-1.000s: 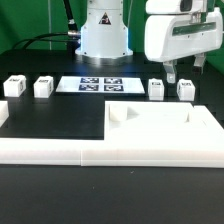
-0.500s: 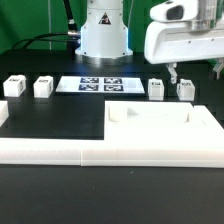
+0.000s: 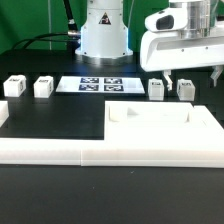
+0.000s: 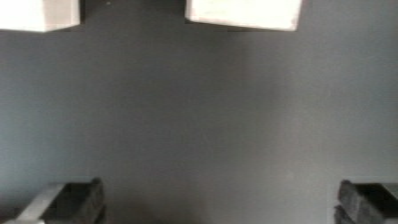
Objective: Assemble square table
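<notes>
The white square tabletop (image 3: 160, 125) lies at the exterior view's right, against the front rail. Four small white tagged legs stand in a row behind it: two at the left (image 3: 14, 86) (image 3: 43, 87) and two at the right (image 3: 157, 89) (image 3: 185, 89). My gripper (image 3: 195, 77) hangs open and empty just behind the two right legs. In the wrist view the gripper (image 4: 217, 205) is wide open over bare dark table. Its dark fingertips (image 4: 71, 203) show at the picture's corners, and two white legs (image 4: 246, 12) (image 4: 36, 12) are at the far edge.
The marker board (image 3: 100, 84) lies flat in front of the robot base (image 3: 105, 35). The long white border rail (image 3: 60, 152) runs along the front, with a short piece (image 3: 3, 112) at the exterior view's left. Black cables trail behind the left legs.
The gripper has turned about its vertical axis and now faces the exterior camera broadside. It has come down a little behind the two right legs. The parts have not moved.
</notes>
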`<state>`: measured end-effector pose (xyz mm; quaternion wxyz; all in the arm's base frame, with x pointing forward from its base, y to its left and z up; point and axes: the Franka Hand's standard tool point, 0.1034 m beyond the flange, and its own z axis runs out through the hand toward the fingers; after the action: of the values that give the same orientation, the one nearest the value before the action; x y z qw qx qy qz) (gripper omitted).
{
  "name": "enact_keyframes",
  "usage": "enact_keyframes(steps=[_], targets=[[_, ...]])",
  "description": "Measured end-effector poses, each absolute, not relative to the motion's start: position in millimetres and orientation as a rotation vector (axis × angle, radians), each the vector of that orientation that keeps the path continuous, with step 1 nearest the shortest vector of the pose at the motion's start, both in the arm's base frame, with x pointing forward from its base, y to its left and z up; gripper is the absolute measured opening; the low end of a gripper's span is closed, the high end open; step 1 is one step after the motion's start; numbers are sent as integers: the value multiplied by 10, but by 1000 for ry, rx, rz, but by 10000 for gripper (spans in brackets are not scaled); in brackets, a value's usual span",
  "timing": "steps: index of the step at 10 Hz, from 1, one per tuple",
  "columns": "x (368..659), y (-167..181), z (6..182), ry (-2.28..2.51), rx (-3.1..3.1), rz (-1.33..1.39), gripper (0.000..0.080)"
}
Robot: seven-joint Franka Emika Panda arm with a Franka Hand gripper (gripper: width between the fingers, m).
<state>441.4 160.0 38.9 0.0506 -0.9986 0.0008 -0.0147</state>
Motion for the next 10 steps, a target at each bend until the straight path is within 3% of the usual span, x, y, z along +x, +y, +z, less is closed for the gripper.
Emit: enact_keyframes(steps=[2,8,10], targets=[[4308,1663,476,125,-3065,396,649],[4303,1574,456,153,-2944,1002,649],[4158,1664,364,213,-2805,1257,649]])
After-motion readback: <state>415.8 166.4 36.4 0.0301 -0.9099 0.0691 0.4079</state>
